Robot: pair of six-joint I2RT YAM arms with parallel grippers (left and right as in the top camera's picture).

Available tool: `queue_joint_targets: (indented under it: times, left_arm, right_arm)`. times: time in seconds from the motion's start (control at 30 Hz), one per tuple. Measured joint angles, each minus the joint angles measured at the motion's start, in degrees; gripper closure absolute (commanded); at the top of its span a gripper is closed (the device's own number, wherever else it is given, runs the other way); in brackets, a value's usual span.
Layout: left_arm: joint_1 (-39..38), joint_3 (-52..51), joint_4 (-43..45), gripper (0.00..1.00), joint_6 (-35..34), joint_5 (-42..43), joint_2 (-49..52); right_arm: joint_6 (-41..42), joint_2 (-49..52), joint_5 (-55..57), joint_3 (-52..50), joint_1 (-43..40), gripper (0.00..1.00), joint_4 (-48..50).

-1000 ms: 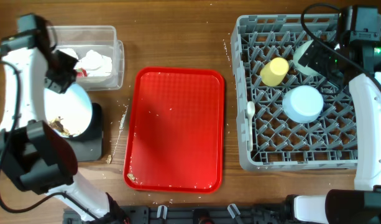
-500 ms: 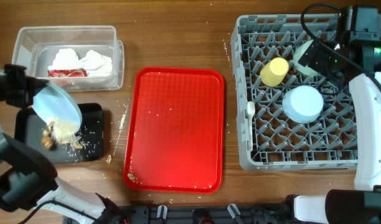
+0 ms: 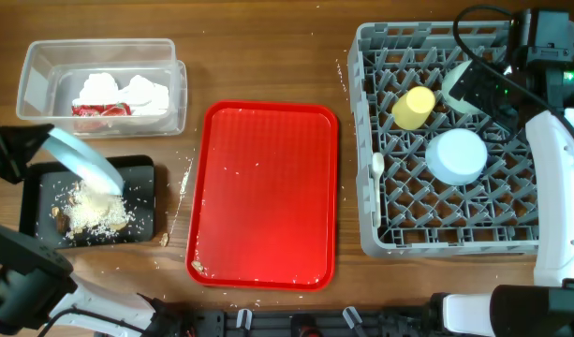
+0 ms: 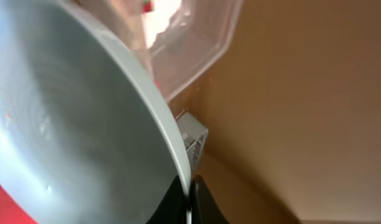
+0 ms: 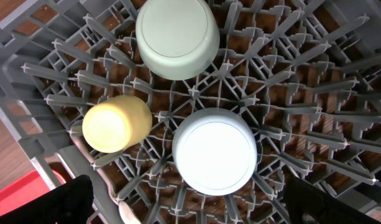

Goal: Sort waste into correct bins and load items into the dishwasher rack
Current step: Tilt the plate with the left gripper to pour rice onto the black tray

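- So, overhead: your left gripper (image 3: 29, 148) tips the blue plate (image 3: 80, 161) steeply over the black tray (image 3: 144, 183), so the food scraps (image 3: 95, 211) slide off into it. The napkins (image 3: 127, 91) and wrapper (image 3: 92, 109) lie in the clear tub (image 3: 43, 61).
- Left wrist: the jaws pinch the plate's rim, which lets you hold it edge-on for the tilt.
- Right wrist: your right gripper (image 5: 187, 199) hangs spread wide and empty over the rack (image 5: 339, 93). The green bowl (image 5: 176, 37) and blue bowl (image 5: 214, 151) sit upside down there for washing, with the yellow cup (image 5: 115, 123) beside them.

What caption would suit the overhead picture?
Left gripper holds the light blue plate tilted over food scraps in the black tray.
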Motion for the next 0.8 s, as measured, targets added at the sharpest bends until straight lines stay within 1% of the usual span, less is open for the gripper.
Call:
queue_joint_targets:
  times: [0.03, 0.13, 0.17, 0.23, 0.53, 0.63, 0.7, 0.77, 0.8]
  left_arm:
    - [0.2, 0.0, 1.7, 0.96, 0.7, 0.6, -0.1]
    - [1.3, 0.0, -0.9, 0.96, 2.8, 2.4, -0.1]
    - [1.6, 0.0, 0.2, 0.96, 3.4, 2.8, -0.2]
    - [2.2, 0.0, 2.2, 0.96, 3.6, 2.9, -0.2]
    - [3.4, -1.9, 0.0, 0.96, 4.7, 3.5, -0.3]
    - [3.4, -2.1, 4.7, 0.96, 4.7, 3.8, -0.5]
    - [3.7, -2.2, -0.2, 0.96, 5.0, 4.3, -0.5]
    - [3.8, -2.3, 0.0, 0.96, 6.0, 5.1, -0.5]
    - [3.8, -2.2, -1.9, 0.96, 6.4, 5.2, -0.5]
  right_arm:
    - [0.0, 0.0, 0.0, 0.0, 0.0, 0.0, 0.0]
    - [0.0, 0.0, 0.0, 0.0, 0.0, 0.0, 0.0]
    - [0.0, 0.0, 0.0, 0.0, 0.0, 0.0, 0.0]
    - [0.0, 0.0, 0.0, 0.0, 0.0, 0.0, 0.0]
    - [0.0, 0.0, 0.0, 0.0, 0.0, 0.0, 0.0]
    - [0.0, 0.0, 0.0, 0.0, 0.0, 0.0, 0.0]
    - [0.0, 0.0, 0.0, 0.0, 0.0, 0.0, 0.0]
    - [0.0, 0.0, 0.0, 0.0, 0.0, 0.0, 0.0]
    - [0.0, 0.0, 0.0, 0.0, 0.0, 0.0, 0.0]
